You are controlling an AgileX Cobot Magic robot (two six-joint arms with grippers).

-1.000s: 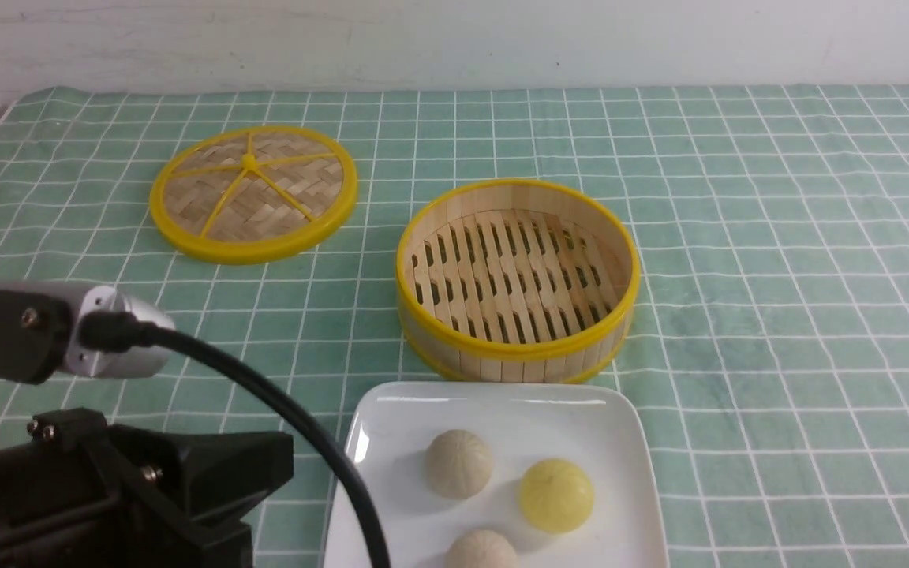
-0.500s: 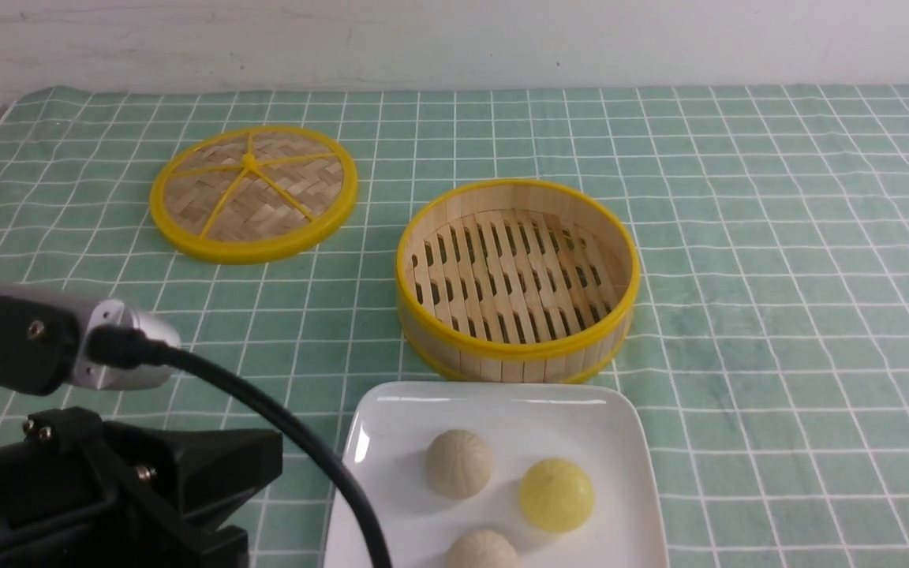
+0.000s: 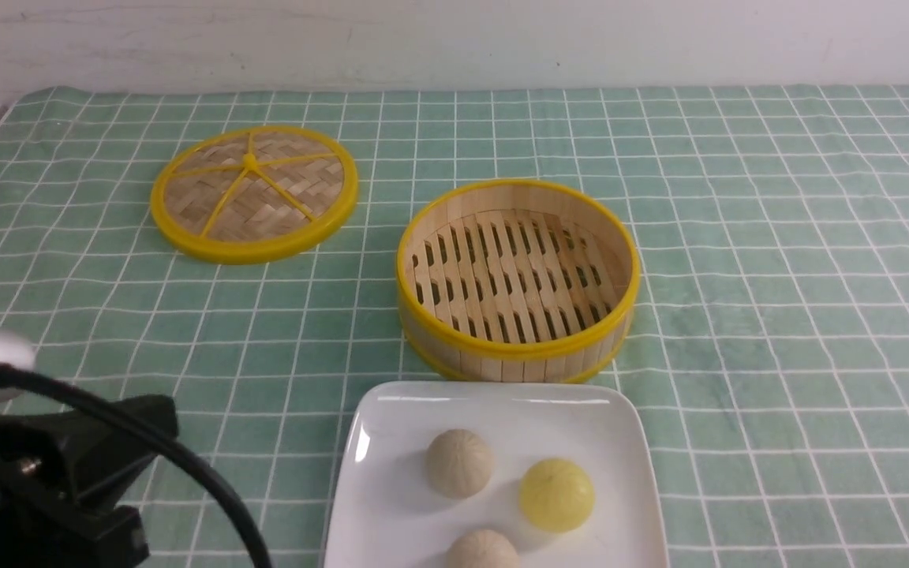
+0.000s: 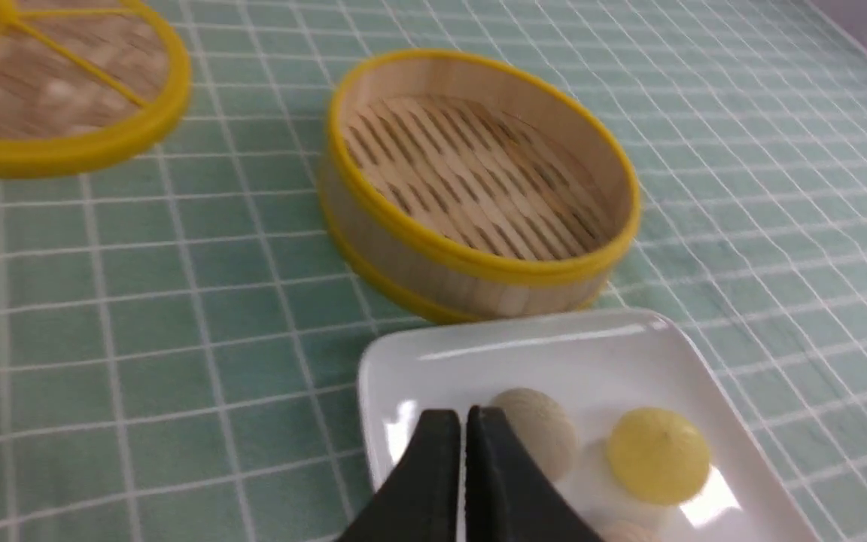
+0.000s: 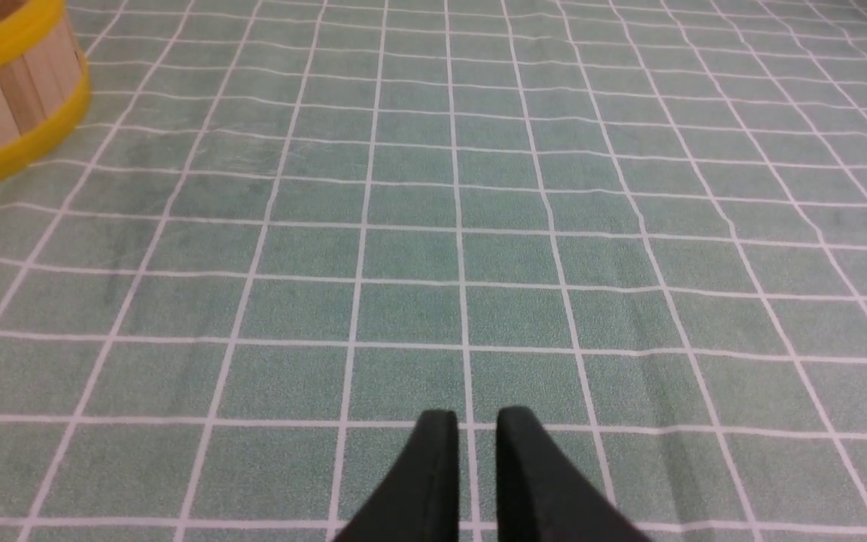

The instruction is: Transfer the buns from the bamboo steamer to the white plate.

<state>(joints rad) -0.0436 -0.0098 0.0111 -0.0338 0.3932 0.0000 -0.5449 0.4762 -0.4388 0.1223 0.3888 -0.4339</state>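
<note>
Buns on the white plate [image 3: 628, 442], bamboo steamer [image 3: 518, 347] empty.
Left gripper [image 4: 465, 425] shows its tips only in its wrist view, nearly touching, holding nothing; in front view the left arm has drawn back; cream bun [image 3: 458, 463] and yellow bun [image 3: 556, 495] sit apart; right gripper [image 5: 471, 425] hangs slightly parted over cloth [image 5: 479, 226].
</note>
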